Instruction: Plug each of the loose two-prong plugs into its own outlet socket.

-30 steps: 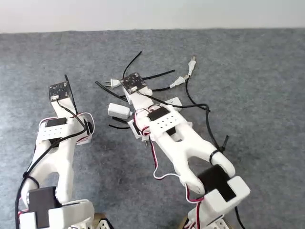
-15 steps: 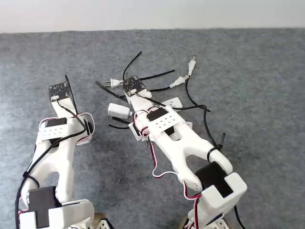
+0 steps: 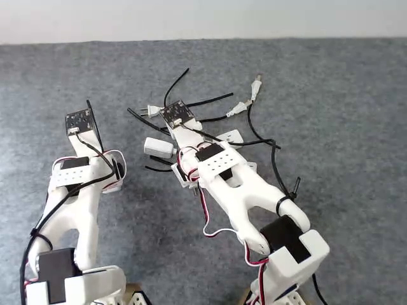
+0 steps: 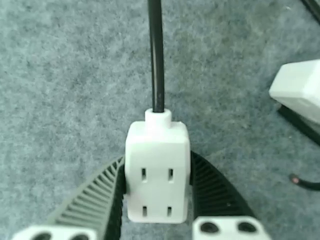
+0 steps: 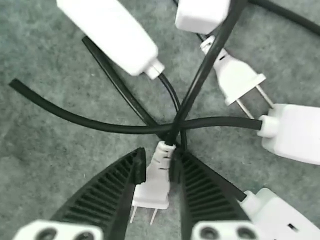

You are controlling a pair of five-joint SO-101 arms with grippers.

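Left fingers [image 4: 157,161]: clamped snug on a white outlet socket [image 4: 157,180], one finger on each side. Its black cord [image 4: 157,60] runs straight off across the grey desk [image 4: 60,75].
Middle: a spare socket block [image 3: 159,147] lies flat between the two arms, closer to the right one.
Right fingers [image 5: 161,159]: narrow, part open around a two-prong plug [image 5: 152,187], not yet closed on it. The prongs point back toward the wrist.
Cord tangle: a few black cords [image 5: 100,125] cross right at those fingertips. A second plug [image 5: 235,77] lies just past them, near another socket block [image 5: 295,132].
Far right: two small plugs [image 3: 238,108] and [image 3: 256,82] lie loose near each other.
Room: the desk stretches on well past the cords to the right.
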